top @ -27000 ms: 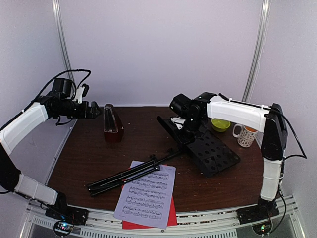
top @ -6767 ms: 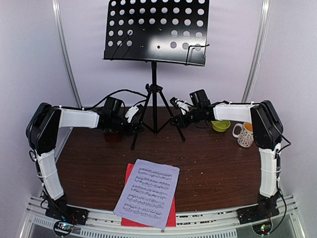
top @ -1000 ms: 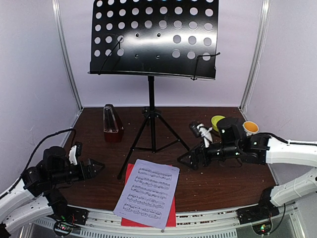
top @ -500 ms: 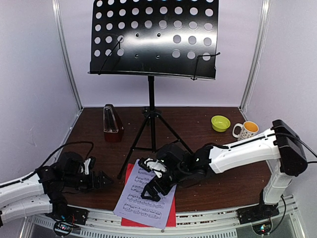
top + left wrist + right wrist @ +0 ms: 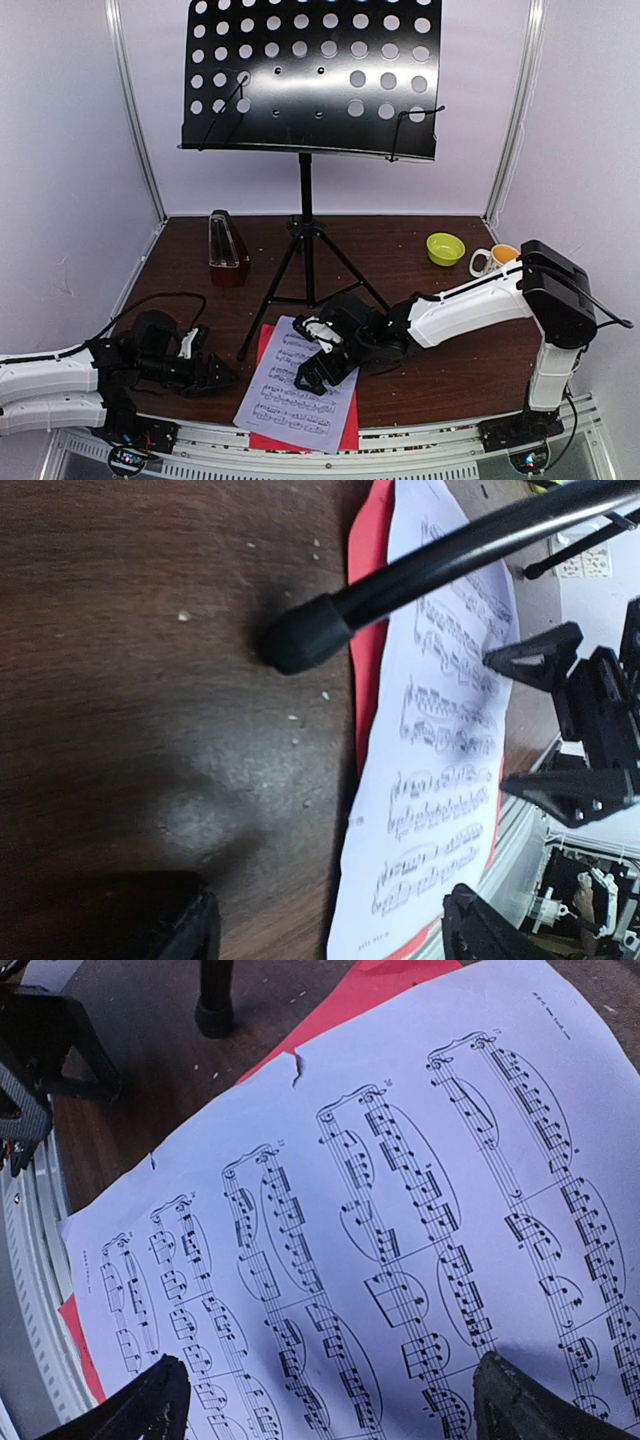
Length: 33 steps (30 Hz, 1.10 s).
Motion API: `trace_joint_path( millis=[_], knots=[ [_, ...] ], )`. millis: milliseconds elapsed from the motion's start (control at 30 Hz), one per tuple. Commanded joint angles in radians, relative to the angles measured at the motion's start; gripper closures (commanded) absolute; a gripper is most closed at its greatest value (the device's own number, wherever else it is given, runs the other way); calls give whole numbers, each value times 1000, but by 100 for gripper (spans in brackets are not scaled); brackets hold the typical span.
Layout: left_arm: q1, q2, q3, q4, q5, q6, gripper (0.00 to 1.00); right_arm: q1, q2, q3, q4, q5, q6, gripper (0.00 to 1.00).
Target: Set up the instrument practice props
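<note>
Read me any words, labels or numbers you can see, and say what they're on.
None can be read.
The white music sheet bears printed staves and notes; tiny print at its corners is too small to read.
The music stand and metronome show no lettering.

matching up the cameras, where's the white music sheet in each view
Top external: the white music sheet lies at lower centre, near the table's front edge.
Left wrist: it runs top to bottom through the right half.
Right wrist: it fills most of the picture.
Shared landmark: the music stand's rubber foot, just off the sheet's edge.
</note>
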Motion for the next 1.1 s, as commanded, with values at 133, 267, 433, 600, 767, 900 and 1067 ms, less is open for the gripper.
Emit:
trace_joint_path(
  millis=[133,267,433,600,767,900,1067],
  knots=[
    [-44,141,-4,205,66,-24,28,-82,1,-132,-122,161,57,0],
    [-85,251,0,298,59,-50,33,-100,0,-132,-124,169,70,0],
    [-127,401,23,476,46,-110,40,-101,3,-116,-118,154,73,0],
    [-185,590,94,626,56,-136,49,-102,-3,-99,-120,141,70,0],
    [-219,700,166,688,40,-145,61,-103,-17,-92,-127,132,58,0],
    [-219,662,172,635,-8,-137,66,-103,-16,-92,-129,124,54,0],
    [-219,599,177,558,-62,-117,70,-103,-14,-93,-122,114,52,0]
  ],
)
